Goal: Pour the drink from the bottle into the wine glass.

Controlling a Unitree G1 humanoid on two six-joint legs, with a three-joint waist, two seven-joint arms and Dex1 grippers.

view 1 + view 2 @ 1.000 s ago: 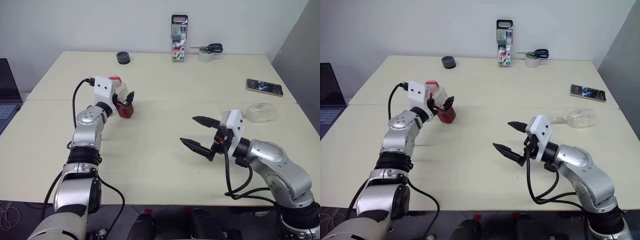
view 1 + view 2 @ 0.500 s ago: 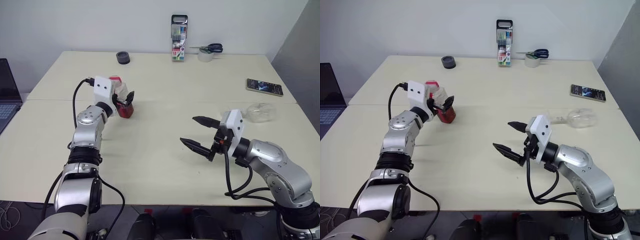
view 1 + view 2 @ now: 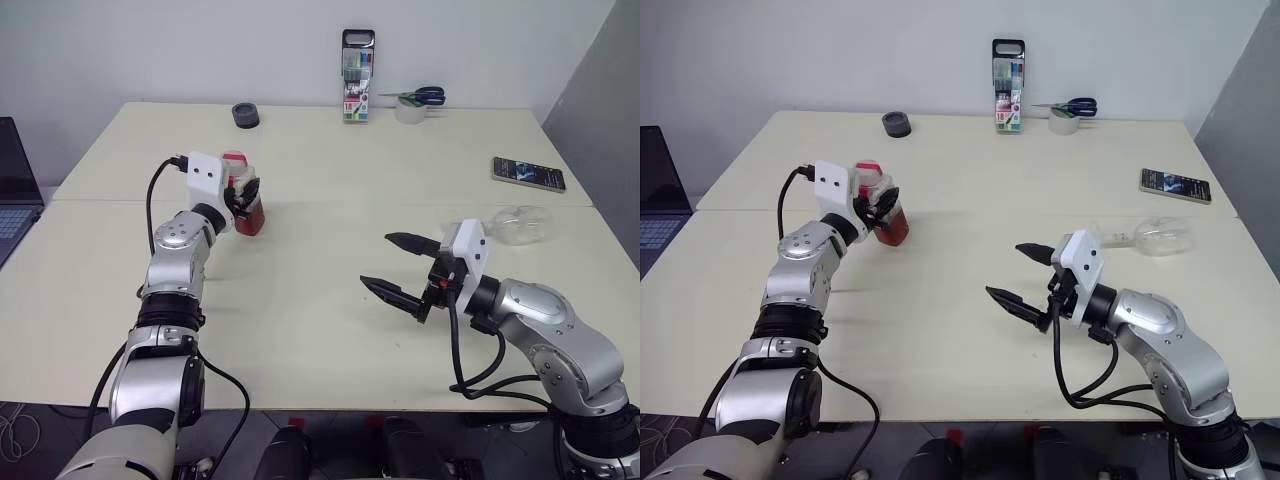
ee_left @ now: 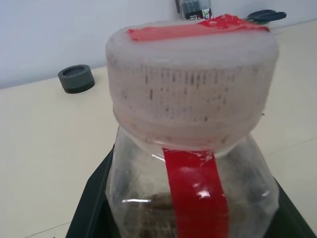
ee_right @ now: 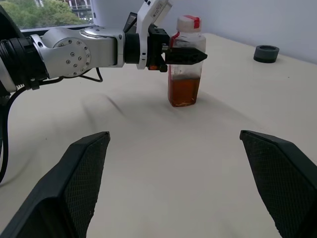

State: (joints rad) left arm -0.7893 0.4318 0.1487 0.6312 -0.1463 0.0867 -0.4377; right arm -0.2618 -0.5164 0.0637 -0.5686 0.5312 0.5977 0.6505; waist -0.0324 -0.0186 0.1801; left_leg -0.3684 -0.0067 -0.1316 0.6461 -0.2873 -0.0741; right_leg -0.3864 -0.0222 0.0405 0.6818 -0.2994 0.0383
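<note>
The bottle (image 3: pixel 251 207) stands upright on the table's left side, with a pale cap and a red label strip (image 4: pixel 195 193). The drink (image 5: pixel 184 91) fills its lower half, amber-red. My left gripper (image 3: pixel 247 192) is shut on the bottle just below the cap, pointing level; the right wrist view shows its black fingers (image 5: pixel 187 54) clamped on the upper body. The wine glass (image 3: pixel 523 224) lies on its side at the right, just behind my right arm. My right gripper (image 3: pixel 377 261) hovers open over the table's middle, holding nothing, well to the right of the bottle.
A phone (image 3: pixel 529 173) lies at the far right. At the back edge are a marker pack (image 3: pixel 358 90), scissors (image 3: pixel 416 96) on a tape roll (image 3: pixel 408 112), and a black round cap (image 3: pixel 246 116). A laptop (image 3: pixel 14 190) sits off the table's left.
My left gripper's fingers, open on either side of the bottle before, have closed on it. Neither arm has moved, and the bottle stands where it was.
</note>
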